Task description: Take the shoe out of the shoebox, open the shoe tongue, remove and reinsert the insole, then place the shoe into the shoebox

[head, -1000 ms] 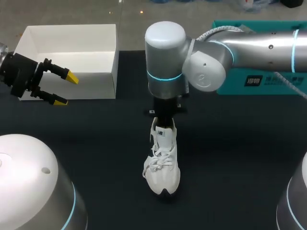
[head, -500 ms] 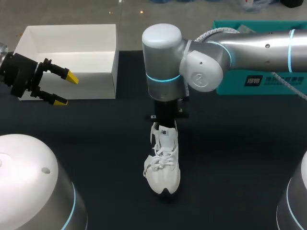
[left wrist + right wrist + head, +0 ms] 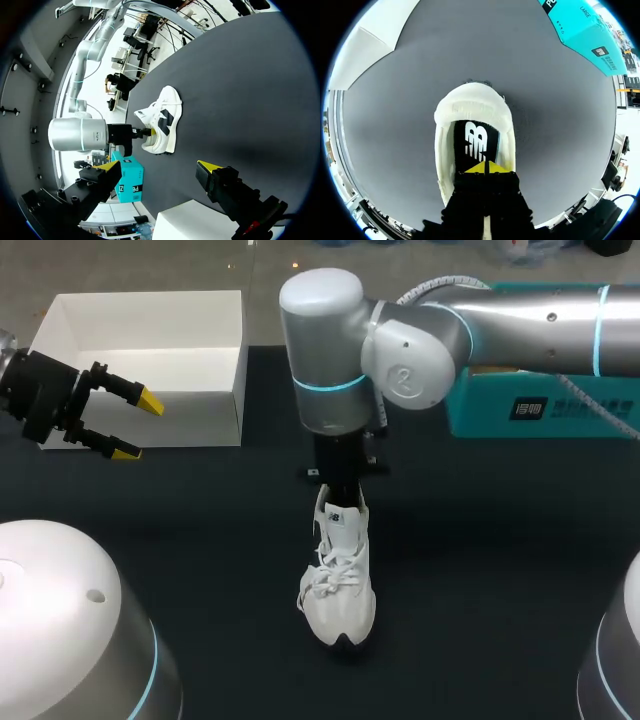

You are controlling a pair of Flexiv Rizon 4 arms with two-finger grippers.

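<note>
The white shoe (image 3: 338, 580) stands upright mid-table, toe toward the front edge, laces tied. My right gripper (image 3: 340, 490) points straight down into its opening near the heel. In the right wrist view the right gripper (image 3: 485, 167) is shut, its yellow tips pressed together over the black insole (image 3: 472, 142) inside the shoe (image 3: 447, 125); whether they pinch anything does not show. My left gripper (image 3: 125, 425) hangs open at the far left, in front of the white shoebox (image 3: 215, 420), holding nothing. The left wrist view shows the left gripper (image 3: 155, 167) well apart from the shoe (image 3: 160, 125).
A teal box (image 3: 540, 410) lies at the back right, also visible as the teal box (image 3: 580, 30) beyond the shoe's heel. The open white shoebox (image 3: 375, 40) stands at the back left. Dark tabletop surrounds the shoe.
My right arm's big joint has swung a little to the left while its gripper stays at the shoe's opening. The shoe and the left arm have not moved.
</note>
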